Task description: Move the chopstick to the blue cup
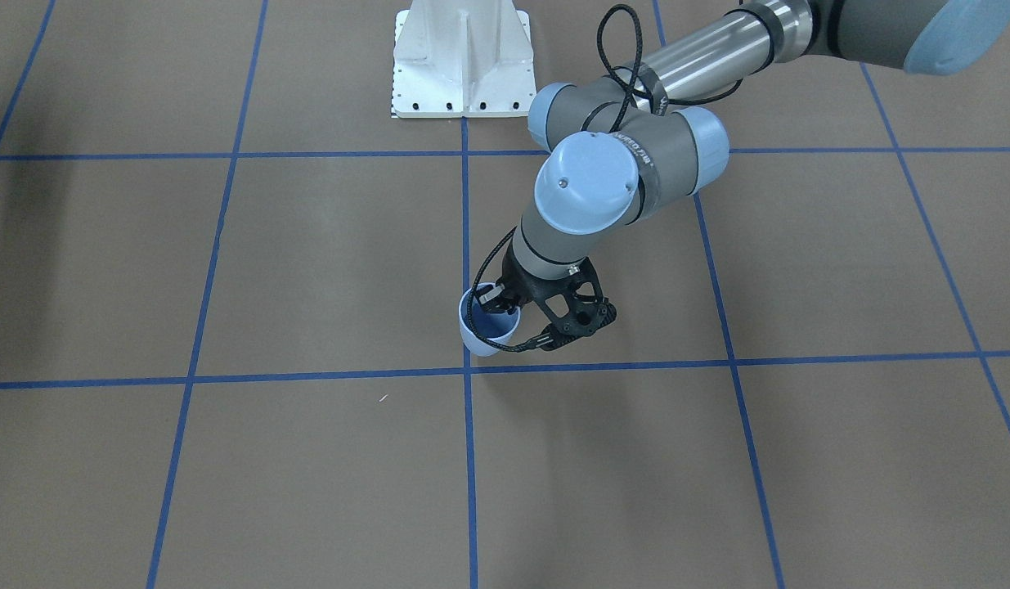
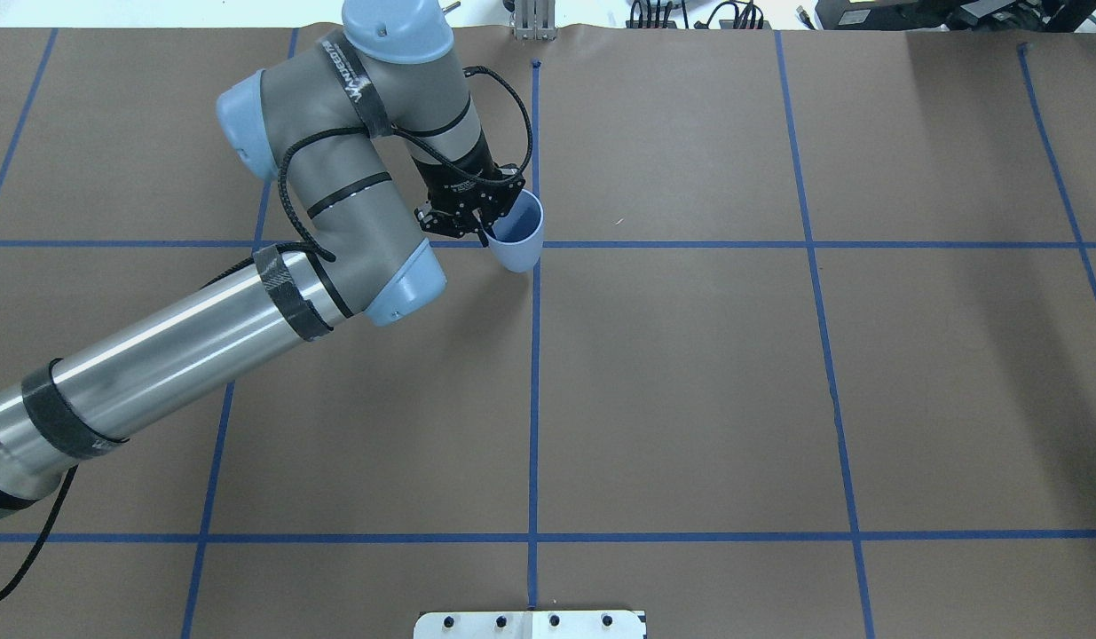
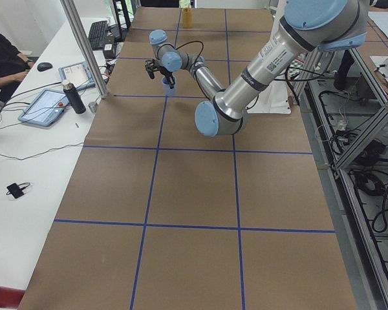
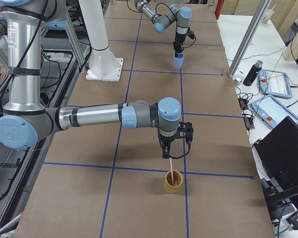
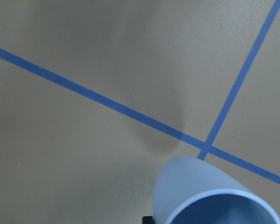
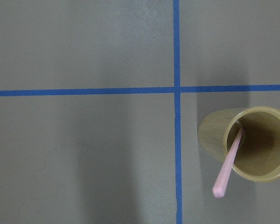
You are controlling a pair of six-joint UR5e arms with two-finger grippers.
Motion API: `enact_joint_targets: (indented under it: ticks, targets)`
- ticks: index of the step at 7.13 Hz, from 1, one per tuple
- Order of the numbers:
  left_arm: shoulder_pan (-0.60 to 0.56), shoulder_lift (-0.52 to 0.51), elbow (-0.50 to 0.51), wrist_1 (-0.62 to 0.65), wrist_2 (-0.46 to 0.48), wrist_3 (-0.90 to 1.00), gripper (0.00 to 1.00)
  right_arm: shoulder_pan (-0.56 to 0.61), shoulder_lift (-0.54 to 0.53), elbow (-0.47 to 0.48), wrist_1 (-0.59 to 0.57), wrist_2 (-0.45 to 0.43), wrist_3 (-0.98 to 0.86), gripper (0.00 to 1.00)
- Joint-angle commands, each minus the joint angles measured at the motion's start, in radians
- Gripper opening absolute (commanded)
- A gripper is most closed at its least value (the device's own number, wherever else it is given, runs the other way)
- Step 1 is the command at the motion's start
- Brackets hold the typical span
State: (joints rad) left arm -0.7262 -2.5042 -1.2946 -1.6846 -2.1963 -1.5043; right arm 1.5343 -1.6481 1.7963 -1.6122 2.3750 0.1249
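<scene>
The blue cup hangs tilted above the table near a tape crossing, its lower wall showing in the left wrist view. My left gripper is shut on its rim, one finger inside and one outside. One pink chopstick leans in a yellow-tan cup far off at the table's right end. My right gripper hangs just above that cup, at the chopstick's upper end. I cannot tell whether it is open or shut; its fingers are outside the right wrist view.
Blue tape lines grid the brown table. A tiny white fleck lies near the blue cup. The white robot base plate sits at the table's edge. Side benches hold tablets, a bottle and a seated person.
</scene>
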Motion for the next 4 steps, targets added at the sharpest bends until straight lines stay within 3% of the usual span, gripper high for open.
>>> enact_joint_targets:
  ticks: [1, 2, 4]
  targets:
    - [0.034, -0.016, 0.032, -0.018, 0.007, -0.005, 0.00, 0.000, 0.001, 0.000, -0.002, 0.001, 0.001, 1.00]
    - [0.042, -0.016, 0.032, -0.017, 0.007, -0.005, 0.00, 0.000, 0.001, 0.000, -0.002, 0.001, 0.002, 1.00]
    - [0.044, -0.015, 0.023, -0.024, 0.007, 0.006, 0.91, 0.000, 0.001, -0.002, -0.003, 0.001, 0.002, 1.00]
